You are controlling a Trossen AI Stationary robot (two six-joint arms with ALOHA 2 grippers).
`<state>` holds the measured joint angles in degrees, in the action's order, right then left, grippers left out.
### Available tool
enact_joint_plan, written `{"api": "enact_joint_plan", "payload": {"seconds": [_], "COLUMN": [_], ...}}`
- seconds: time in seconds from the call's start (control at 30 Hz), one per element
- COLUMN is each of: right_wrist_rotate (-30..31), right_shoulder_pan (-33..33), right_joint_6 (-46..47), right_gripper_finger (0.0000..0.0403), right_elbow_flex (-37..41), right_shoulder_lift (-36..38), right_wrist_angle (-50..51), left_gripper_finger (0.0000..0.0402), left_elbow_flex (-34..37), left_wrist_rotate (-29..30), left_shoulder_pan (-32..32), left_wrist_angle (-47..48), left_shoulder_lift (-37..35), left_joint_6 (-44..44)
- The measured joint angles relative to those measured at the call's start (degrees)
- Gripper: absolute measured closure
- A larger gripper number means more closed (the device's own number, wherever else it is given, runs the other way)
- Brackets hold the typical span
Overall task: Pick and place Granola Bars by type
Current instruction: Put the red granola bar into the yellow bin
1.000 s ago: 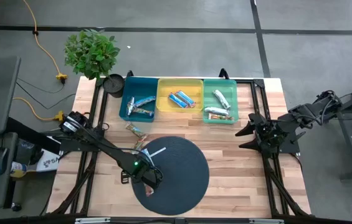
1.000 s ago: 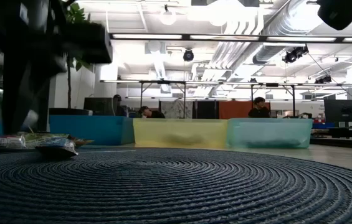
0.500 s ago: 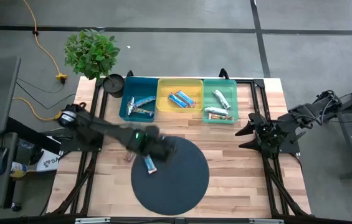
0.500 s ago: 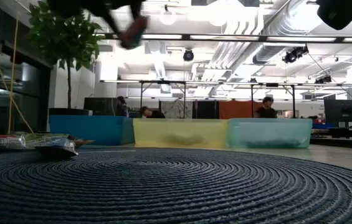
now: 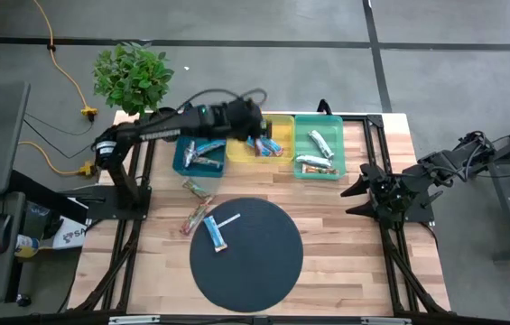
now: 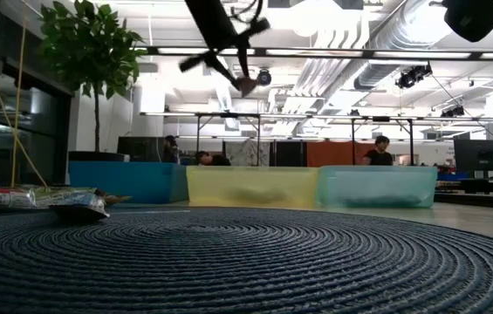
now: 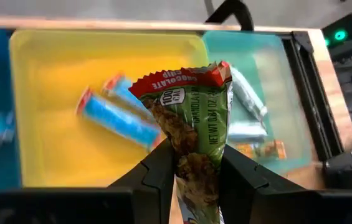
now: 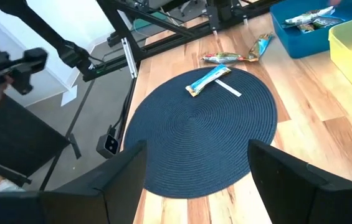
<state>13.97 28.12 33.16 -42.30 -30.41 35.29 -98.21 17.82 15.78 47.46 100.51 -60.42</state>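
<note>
Clamped between the left fingers [image 7: 191, 180], a green-red bar [image 7: 191, 124] is held over the yellow bin [image 5: 236, 153], upper centre — right fingers [image 5: 356, 191] spread, empty.

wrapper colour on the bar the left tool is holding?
Green with a red top edge; the bar shows best in the left wrist view, held over the yellow bin.

2 dark, slender jointed arms; the left arm [image 5: 160, 129] carries a looping black cable, and the right arm [image 5: 435, 176] ends in 2 black, angular fingers.
</note>
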Motion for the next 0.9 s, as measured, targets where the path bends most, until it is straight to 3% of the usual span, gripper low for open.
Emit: {"api": "enact_joint_plan", "payload": {"seconds": [0.23,0.4,0.73,0.9], "right_wrist_rotate": [1.98,2.19,2.32,2.19], "right_shoulder_pan": [0.02,0.00,0.00,0.02], "right_joint_6": [0.82,1.33,2.87,2.87], "right_gripper_finger": [0.0142,0.0142,0.0142,0.0142], "right_elbow_flex": [0.00,0.02,0.02,0.02], "right_shoulder_lift": [0.02,0.02,0.02,0.02], "right_wrist_angle": [0.07,0.41,0.45,0.46], "left_gripper_finger": [0.0310,0.0310,0.0309,0.0309], "left_elbow_flex": [0.17,0.18,0.17,0.17], "left_wrist_rotate": [-7.25,-11.19,-13.31,-10.58], "left_shoulder_pan": [8.74,11.03,10.83,10.83], "left_wrist_angle": [-7.73,-10.29,-10.17,-10.07], "left_shoulder_lift": [4.71,9.99,16.78,16.85], "left_joint_6": [10.95,12.58,13.53,13.51]}}
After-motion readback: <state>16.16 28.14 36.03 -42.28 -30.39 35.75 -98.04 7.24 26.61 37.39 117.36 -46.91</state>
